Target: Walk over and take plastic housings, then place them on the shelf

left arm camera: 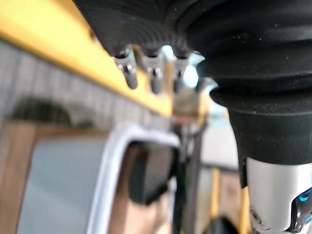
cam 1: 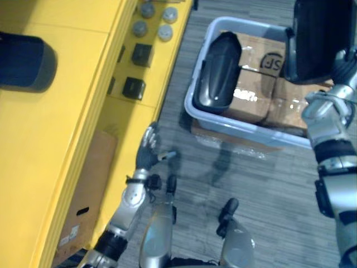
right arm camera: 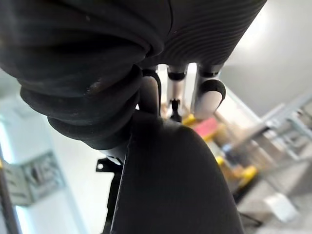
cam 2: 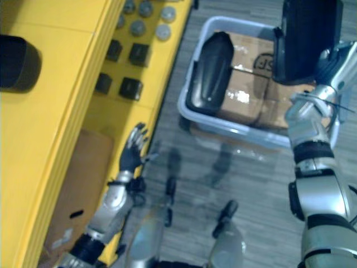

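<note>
The right hand [cam 2: 330, 60] curls its fingers [right arm camera: 208, 93] over the edge of a black housing [cam 2: 307, 39] above the bin [cam 2: 234, 133], where a second housing [cam 2: 209, 72] lies; the shell looks light, stiff and probably slippery. The left hand [cam 2: 133, 149] hangs spread by the yellow shelf [cam 2: 56, 111]

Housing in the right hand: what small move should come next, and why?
Probably swing it across toward the yellow shelf on the robot's left. The right hand is already curled on the black housing, which is held up above the grey bin, and the shelf shows bare surface. The left hand is open.
</note>
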`<state>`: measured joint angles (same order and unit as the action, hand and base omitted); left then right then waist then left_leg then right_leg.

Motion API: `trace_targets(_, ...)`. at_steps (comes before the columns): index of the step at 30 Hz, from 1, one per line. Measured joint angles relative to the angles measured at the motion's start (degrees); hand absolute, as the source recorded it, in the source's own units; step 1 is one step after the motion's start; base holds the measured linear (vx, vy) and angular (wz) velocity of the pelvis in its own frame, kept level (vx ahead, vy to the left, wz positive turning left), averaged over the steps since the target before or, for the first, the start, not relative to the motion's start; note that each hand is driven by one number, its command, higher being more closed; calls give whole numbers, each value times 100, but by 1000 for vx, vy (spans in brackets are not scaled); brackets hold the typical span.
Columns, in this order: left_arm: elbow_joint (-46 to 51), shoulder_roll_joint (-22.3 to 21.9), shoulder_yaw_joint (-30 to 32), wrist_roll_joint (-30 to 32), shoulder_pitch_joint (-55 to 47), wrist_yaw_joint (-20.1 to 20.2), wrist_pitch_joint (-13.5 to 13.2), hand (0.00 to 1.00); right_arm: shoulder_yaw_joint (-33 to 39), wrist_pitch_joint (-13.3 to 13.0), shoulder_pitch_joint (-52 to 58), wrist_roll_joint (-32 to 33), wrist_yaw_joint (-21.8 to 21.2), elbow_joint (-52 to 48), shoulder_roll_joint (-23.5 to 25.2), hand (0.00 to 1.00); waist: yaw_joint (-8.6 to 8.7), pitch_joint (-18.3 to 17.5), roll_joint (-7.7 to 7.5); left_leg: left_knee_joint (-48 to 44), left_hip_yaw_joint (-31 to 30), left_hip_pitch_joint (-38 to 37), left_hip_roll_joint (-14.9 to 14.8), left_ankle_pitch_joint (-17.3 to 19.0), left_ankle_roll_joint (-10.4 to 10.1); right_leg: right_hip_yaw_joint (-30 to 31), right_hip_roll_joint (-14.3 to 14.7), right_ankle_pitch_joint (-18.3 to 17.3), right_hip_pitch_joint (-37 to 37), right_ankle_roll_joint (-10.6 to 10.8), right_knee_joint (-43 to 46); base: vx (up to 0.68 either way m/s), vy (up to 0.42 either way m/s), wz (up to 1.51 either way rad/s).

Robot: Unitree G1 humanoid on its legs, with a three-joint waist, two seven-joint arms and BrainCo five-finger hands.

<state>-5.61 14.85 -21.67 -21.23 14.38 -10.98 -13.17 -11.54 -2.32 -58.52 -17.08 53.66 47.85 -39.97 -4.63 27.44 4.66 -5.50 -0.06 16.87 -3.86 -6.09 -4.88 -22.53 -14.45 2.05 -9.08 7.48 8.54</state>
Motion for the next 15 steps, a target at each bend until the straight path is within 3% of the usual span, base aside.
trace_targets(4,-274,1,-128,-249,477,75,445,0,-43,-26,271,-309,-6,-725,117,100,210,-16,-31,4,113,-103,-102,-7,-12,127,120,59,21,-53,-28,-55,-8,-20)
trace_targets(7,-624,-96,-222,-499,735,71,727,0,-46,-25,487,-449,-79,-966,321,100,266,-70,-124,160,260,-264,-191,-60,-66,260,198,86,11,-86,-44,-36,-28,-26)
trace_targets(13,-1441,-338,-237,-991,1355,59,1081,0,-50,-42,850,-867,-292,-1924,622,100,441,-207,-356,391,416,-420,-311,-158,-126,407,335,177,1,-138,-177,-2,-24,-17)
trace_targets(15,-1877,-435,-216,-1284,1653,57,1135,0,-75,-183,901,-1081,-432,-2328,743,100,458,-236,-414,513,597,-592,-337,-176,-141,573,360,188,-2,-143,-184,17,-6,-30)
